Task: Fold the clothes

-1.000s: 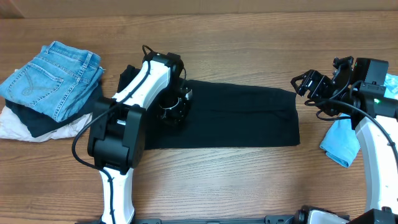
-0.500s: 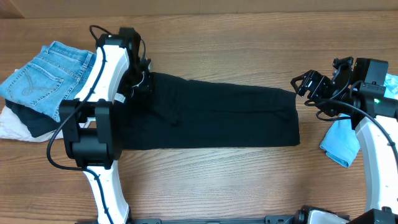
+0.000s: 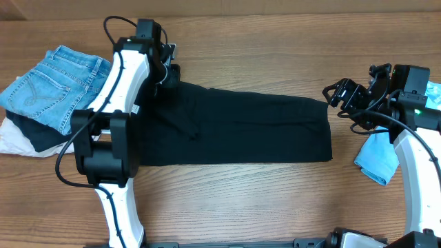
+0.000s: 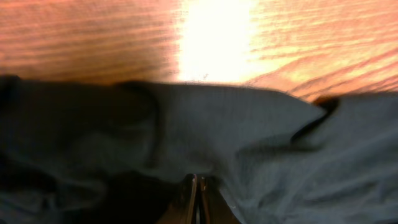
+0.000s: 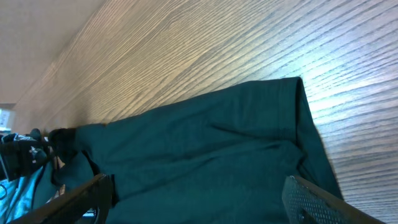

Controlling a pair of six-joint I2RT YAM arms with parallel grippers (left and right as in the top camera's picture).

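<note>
Left arm [image 3: 124,83] reaching, right arm [image 3: 413,165] tucked
left gripper [image 3: 167,67] far forward, pinched closed; right gripper [image 3: 339,93] hovers, pointing inward, fingers spread wide

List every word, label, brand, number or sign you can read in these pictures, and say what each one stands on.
No readable text in any view.
The black garment is plain.
The blue jeans show only pocket stitching, with no legible brand patch.
The light blue cloth carries no print.
</note>
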